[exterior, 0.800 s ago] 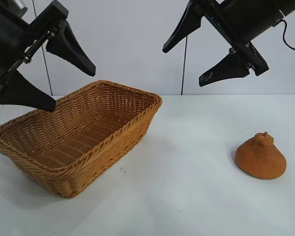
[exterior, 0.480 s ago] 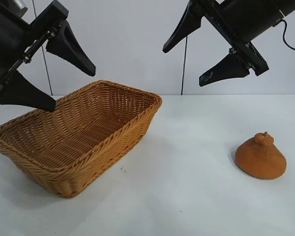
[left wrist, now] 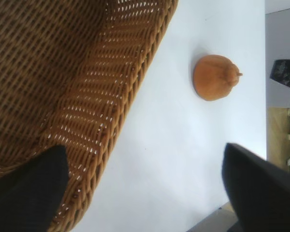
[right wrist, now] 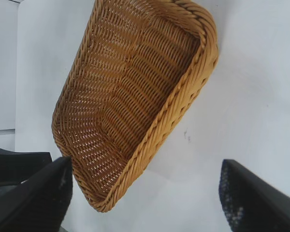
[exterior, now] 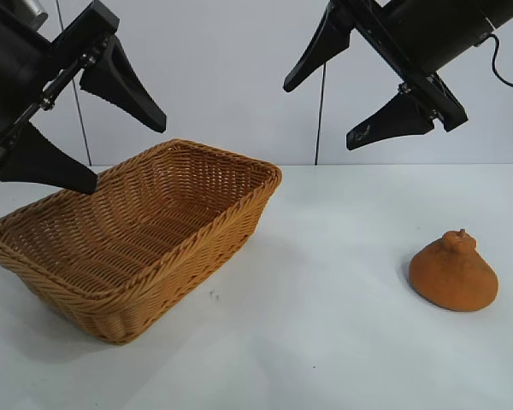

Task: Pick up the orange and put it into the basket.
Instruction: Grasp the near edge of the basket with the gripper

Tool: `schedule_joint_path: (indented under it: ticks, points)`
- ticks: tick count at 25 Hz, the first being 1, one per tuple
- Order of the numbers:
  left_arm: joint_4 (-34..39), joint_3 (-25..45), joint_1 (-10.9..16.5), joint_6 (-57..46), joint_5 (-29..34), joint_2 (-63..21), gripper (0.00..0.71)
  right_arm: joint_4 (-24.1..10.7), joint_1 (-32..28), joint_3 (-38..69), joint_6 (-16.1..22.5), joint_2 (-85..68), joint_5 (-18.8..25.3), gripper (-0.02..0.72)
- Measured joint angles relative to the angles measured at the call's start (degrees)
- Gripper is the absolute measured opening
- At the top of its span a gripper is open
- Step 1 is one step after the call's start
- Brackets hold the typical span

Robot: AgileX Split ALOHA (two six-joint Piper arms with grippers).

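The orange, dull and bumpy with a knobby neck pointing up, rests on the white table at the right. At the left sits the golden-brown wicker basket, with nothing inside. My left gripper hangs open high above the basket's left end. High over the table's middle right, up and to the left of the orange, my right gripper is open too. Neither one holds anything.
The white table spreads between basket and orange. A pale wall with a dark vertical seam stands behind. A cable loops off the right arm.
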Motion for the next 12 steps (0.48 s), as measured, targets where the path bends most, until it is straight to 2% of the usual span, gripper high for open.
schedule_joint_path:
  ticks: [8,12]
  points:
    - [-1.08,0.0,0.07,0.0,-1.48,0.0,0.615,0.0,0.0,0.0,0.0,0.0,0.0,0.568]
    - [0.14,0.0,1.04,-2.12,-0.91,-0.8,0.615,0.0,0.0,0.0,0.0,0.0,0.0,0.568]
